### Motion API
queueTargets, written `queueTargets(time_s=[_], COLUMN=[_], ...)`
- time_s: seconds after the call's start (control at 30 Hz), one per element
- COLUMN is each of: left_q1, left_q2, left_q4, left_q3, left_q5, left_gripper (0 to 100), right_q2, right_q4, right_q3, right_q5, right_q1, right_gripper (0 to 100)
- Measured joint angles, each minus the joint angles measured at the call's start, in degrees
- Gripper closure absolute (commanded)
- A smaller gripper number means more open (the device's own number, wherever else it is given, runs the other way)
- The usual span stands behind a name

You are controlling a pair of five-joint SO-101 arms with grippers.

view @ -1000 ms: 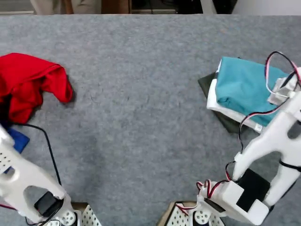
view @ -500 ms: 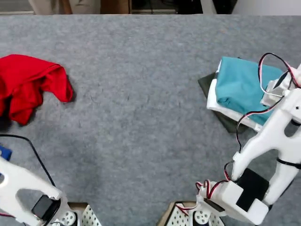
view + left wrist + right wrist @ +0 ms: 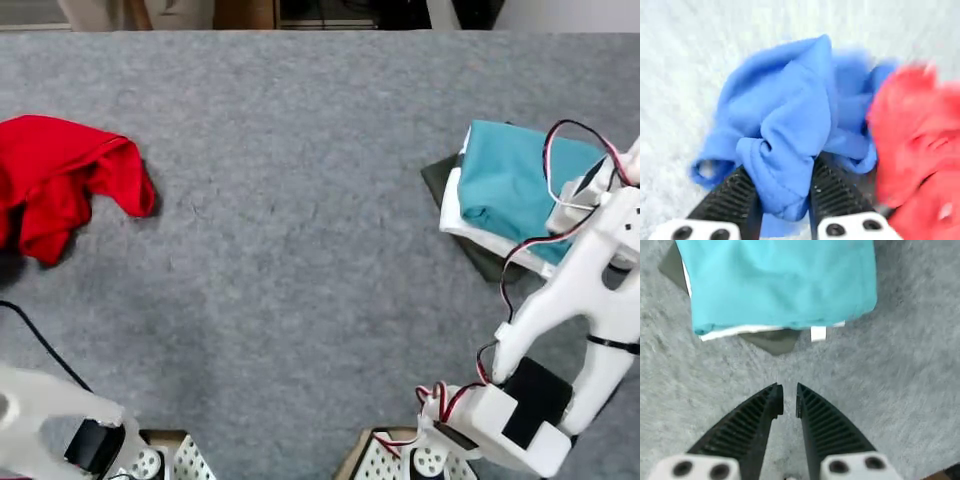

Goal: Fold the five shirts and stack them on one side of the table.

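Left pincer (image 3: 784,180) clamps a crumpled blue cloth shirt (image 3: 790,120). Right pincer (image 3: 787,392), tips together, hangs near the folded teal shirt (image 3: 775,280).

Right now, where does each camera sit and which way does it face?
High view: fixed above the table, looking down; red shirt one side, teal shirt the other; left arm and right arm at the near edge.
Left wrist view: on the left arm, looking along the left tool, which pinches a blue shirt.
Right wrist view: on the right arm, looking past the right tool at the teal shirt.
Shared: red shirt, high and left wrist; teal shirt, high and right wrist.
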Motion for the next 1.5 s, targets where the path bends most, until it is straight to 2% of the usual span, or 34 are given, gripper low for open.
queueTargets(time_s=[0.17, 0.27, 0.37, 0.57, 0.7, 0.83, 1.1, 1.3, 1.37, 1.5], left_q1=[-0.18, 2.55, 9.76, 30.33, 39.82, 48.44, 72.35, 82.37, 85.10, 88.62], left_q2=[-13.63, -21.10, -28.13, -38.42, -44.57, -51.69, -61.89, -62.68, -62.68, -62.68], left_q4=[0.00, 0.00, 0.00, 0.09, 0.09, 0.18, 0.18, 0.18, 0.18, 0.18], left_q3=[-8.97, -13.80, -16.26, -15.74, -4.48, 13.36, 44.84, 60.48, 63.12, 65.05], left_q5=[4.40, 5.71, 5.98, 6.15, 6.15, 6.15, 6.15, -4.92, -5.98, -6.59], left_gripper=[98, 98, 98, 98, 98, 98, 98, 98, 93, 78], right_q2=[0.00, 0.00, 0.00, 0.00, 0.00, 0.00, 0.00, -3.52, -6.77, -12.48], right_q4=[0.00, 0.00, 0.00, 0.00, 0.00, 0.00, 0.00, 0.00, 0.00, 0.00], right_q3=[1.93, 1.93, 1.93, 1.93, 1.93, 1.93, 1.93, 1.93, 1.93, 2.20], right_q5=[0.00, 0.00, 0.00, 2.37, 2.64, 2.64, 2.73, 4.48, 6.24, 8.88], right_q1=[0.00, 0.00, 0.00, 0.00, 0.00, 0.00, 0.00, 0.00, -0.79, -4.84], right_gripper=[93.2, 93.2, 93.2, 93.2, 93.2, 93.2, 93.2, 93.0, 92.9, 90.3])
